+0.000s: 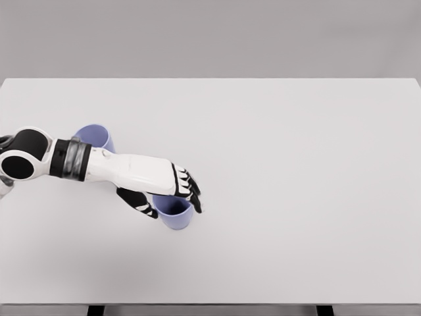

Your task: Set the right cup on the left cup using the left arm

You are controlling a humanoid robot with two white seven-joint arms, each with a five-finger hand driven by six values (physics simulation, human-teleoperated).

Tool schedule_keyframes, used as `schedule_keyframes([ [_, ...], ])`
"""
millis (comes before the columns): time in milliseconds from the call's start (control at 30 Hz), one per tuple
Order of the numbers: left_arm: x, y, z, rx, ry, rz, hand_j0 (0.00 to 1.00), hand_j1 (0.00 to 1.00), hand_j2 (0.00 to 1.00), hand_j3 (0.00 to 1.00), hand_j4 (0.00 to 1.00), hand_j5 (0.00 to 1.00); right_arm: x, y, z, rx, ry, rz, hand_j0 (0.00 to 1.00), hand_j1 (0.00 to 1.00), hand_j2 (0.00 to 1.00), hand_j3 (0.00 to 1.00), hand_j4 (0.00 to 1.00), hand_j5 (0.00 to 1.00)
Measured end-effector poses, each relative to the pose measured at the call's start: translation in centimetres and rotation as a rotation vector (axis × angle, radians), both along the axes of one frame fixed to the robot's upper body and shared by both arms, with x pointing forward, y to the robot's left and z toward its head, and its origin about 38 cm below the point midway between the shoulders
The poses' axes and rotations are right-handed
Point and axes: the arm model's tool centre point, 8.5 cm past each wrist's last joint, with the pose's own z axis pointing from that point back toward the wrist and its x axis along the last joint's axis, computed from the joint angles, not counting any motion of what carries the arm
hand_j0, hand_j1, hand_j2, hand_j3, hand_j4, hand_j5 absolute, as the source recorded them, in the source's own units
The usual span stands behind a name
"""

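Two lavender-blue cups stand upright on the white table [296, 164]. The left cup [97, 137] is partly hidden behind my left forearm. The right cup [175, 212] stands nearer the front, left of the table's middle. My left hand [172, 197] is over this cup, its fingers [191, 191] curled across the rim's far side and the thumb [139, 203] against its left side, but the hand is not yet closed around the cup. The cup's base still appears to touch the table. My right arm does not show.
The table's far edge [210, 79] runs across the top and its front edge [210, 304] along the bottom. A plain grey wall lies behind.
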Motion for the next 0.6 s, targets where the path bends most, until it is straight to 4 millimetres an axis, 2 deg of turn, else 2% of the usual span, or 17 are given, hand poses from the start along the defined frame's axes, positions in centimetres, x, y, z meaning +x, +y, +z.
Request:
schedule_keyframes([
  [133,-0.3,0.2,-0.4,-0.004,0.017,0.006,0.55,0.55,0.55,0.55,0.55,0.55,0.0,0.0,0.0,0.0,0.0,0.0,1.0,1.0,1.0,1.0,1.0,1.0],
  [200,-0.1,0.3,0.4,-0.014,-0.002,0.009,0.55,0.55,0.55,0.55,0.55,0.55,0.0,0.0,0.0,0.0,0.0,0.0,1.0,1.0,1.0,1.0,1.0,1.0],
  [400,0.2,3.2,3.6,-0.027,-0.058,0.066,0.53,0.53,0.53,0.53,0.53,0.53,0.0,0.0,0.0,0.0,0.0,0.0,1.0,1.0,1.0,1.0,1.0,1.0],
  [600,0.5,6.0,8.1,-0.036,-0.136,0.126,0.52,0.52,0.52,0.52,0.52,0.52,0.0,0.0,0.0,0.0,0.0,0.0,1.0,1.0,1.0,1.0,1.0,1.0],
])
